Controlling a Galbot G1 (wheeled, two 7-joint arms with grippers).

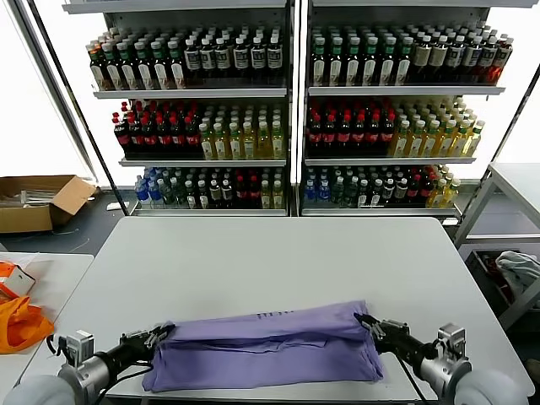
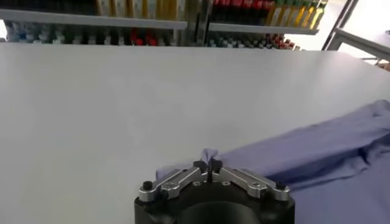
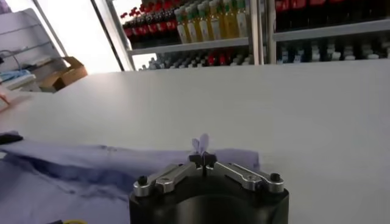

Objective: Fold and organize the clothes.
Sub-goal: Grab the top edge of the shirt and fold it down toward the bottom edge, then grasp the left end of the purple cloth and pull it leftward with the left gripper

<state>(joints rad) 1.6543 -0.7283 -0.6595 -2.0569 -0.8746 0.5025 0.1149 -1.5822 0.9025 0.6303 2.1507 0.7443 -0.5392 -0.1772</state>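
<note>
Here, at the near edge of the counter (image 1: 253, 253), the left end effector (image 1: 157, 334) is pressed together on a small tuft at one end of the lavender T-shirt (image 1: 270, 350), and the right end effector (image 1: 368, 324) pinches a matching tuft at the opposite end; both wrist views show fabric peaking up between closed fingertips (image 2: 214, 163). The T-shirt lies partly folded between them as a long band running side to side, with a faint dark print showing along its upper fold. It looks thin, light and limp, so it will likely sag in the middle when lifted and slide easily on the smooth surface; gripping at the two end corners, as now, seems the sensible hold, since a single layer could slip free of such a small pinch. The shirt's lower hem sits close to the counter's near edge, leaving little margin there, whereas the wide surface beyond the garment offers ample room to carry the fold forward. Farther off stand the bottle shelves (image 1: 287, 110), and an orange fabric item (image 1: 18, 321) rests on a side table to the left.
</note>
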